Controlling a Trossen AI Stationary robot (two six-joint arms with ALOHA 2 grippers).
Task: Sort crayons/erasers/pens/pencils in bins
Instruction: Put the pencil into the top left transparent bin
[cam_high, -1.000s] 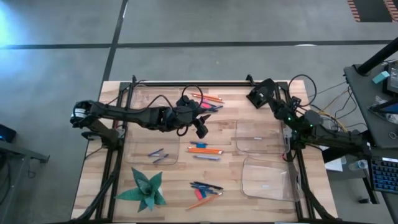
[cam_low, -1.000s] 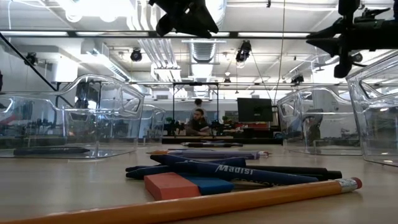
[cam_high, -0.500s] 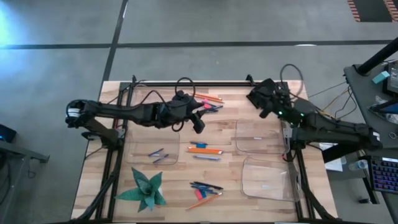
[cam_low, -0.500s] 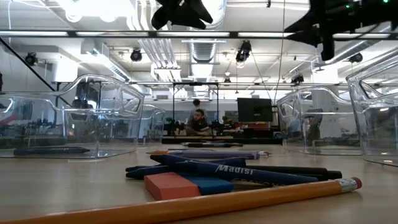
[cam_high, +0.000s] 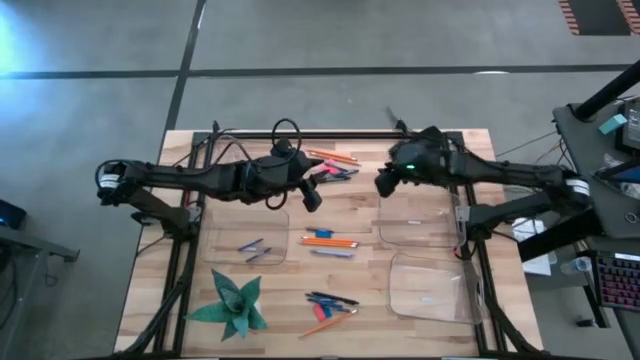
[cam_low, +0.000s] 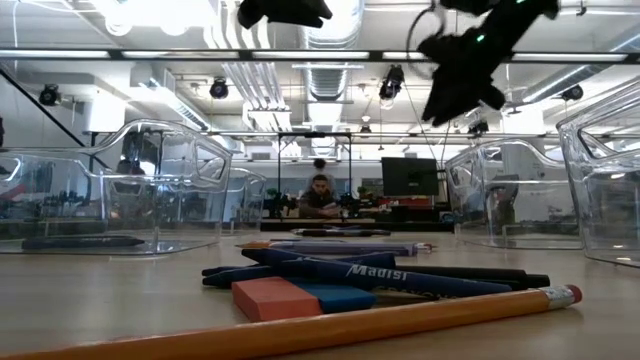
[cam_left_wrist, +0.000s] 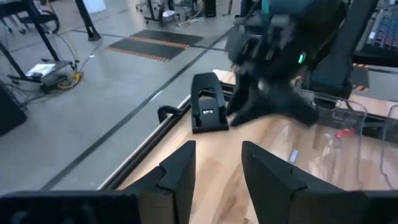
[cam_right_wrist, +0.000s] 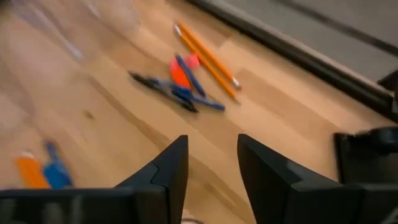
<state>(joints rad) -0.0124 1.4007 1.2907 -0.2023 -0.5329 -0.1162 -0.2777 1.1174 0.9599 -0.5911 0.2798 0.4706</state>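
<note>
- Wooden counter (cam_high: 370, 265) – left pincer (cam_high: 311, 197) and right pincer (cam_high: 384, 184) both hang above it, empty, fingers apart.
- Pencils (cam_high: 336, 157), pens (cam_high: 338, 173) lie between them.

pencils and pens mid-table, bins (cam_high: 417, 217) flanking

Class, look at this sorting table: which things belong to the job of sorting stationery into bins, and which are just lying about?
Belongs to the job:
- pencils
- pens
- erasers
- crayons
- bins
- left gripper and right gripper, both empty with jaws apart

Just lying about:
- green leafy plant
- black bracket at the table edge
</note>
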